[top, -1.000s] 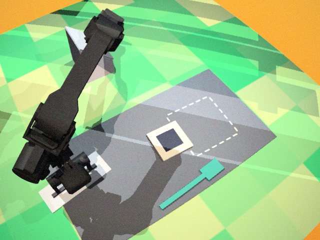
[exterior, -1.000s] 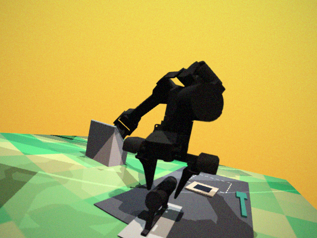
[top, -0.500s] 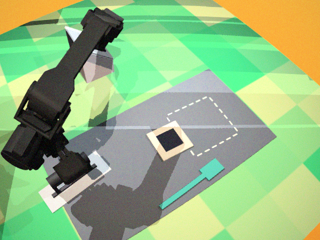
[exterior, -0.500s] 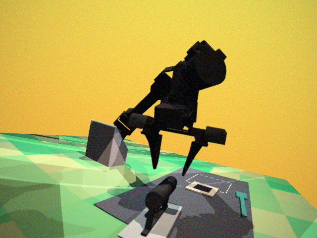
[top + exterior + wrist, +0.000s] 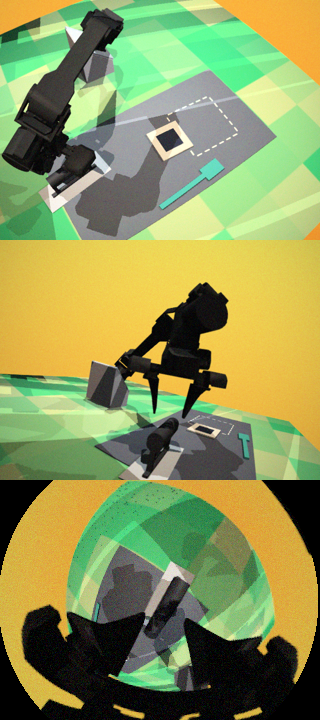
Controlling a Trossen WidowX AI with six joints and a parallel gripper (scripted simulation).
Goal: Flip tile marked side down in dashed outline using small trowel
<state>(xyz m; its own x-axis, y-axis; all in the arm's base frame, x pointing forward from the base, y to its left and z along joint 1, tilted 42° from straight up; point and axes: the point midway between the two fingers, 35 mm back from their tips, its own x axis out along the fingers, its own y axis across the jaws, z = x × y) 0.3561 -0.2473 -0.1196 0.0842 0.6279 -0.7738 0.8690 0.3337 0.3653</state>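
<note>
A trowel with a flat pale rectangular blade and a black handle above it rests at the near-left end of the mat. My gripper is open and empty above the trowel; in the wrist view its handle shows beyond the gap between the fingertips. The fingertips are hard to make out in the top view. The square tile lies flat, its dark square mark facing up. It sits mostly outside the dashed outline, its edge over the outline's near-left line.
A flat teal spatula-shaped piece lies on the grey mat, along its edge to the right of the tile. A grey faceted block stands off the mat beside the arm's base.
</note>
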